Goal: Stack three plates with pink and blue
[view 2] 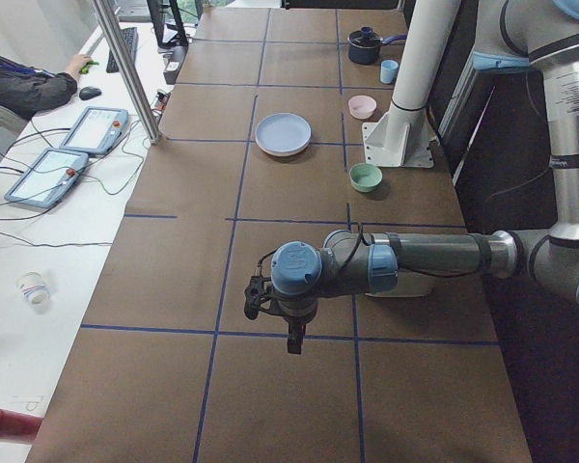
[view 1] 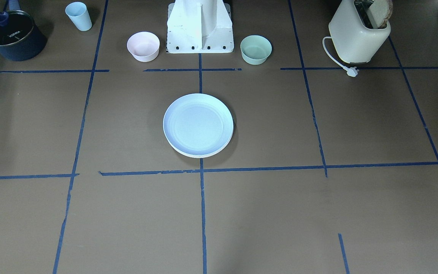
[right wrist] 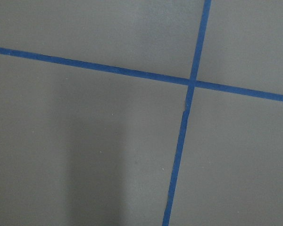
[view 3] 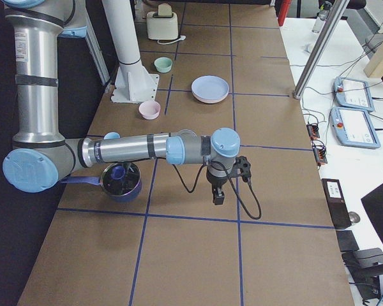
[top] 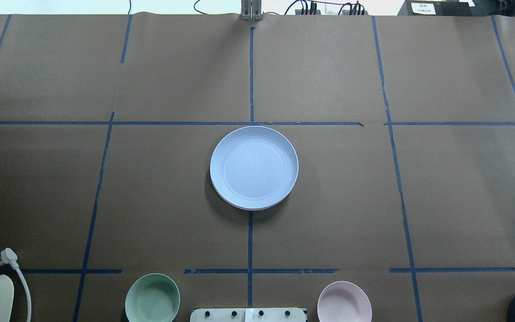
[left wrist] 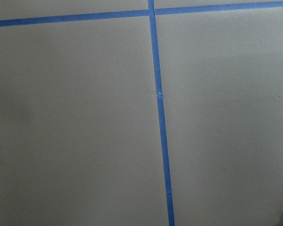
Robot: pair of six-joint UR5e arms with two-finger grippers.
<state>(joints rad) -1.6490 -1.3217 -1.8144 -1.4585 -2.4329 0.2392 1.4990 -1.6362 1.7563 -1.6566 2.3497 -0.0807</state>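
A light blue plate lies in the middle of the table, on top of a stack; it also shows in the overhead view. Thin pale rims of plates beneath it show at its edge; their colours are hard to tell. The stack is small in the side views. My left gripper hangs above the brown table far from the stack, seen only in the exterior left view. My right gripper hangs likewise at the other end. I cannot tell whether either is open or shut.
A small pink bowl and a small green bowl flank the robot base. A cream toaster with its cord, a dark pot and a blue cup stand near the table's corners. Blue tape lines cross the brown table.
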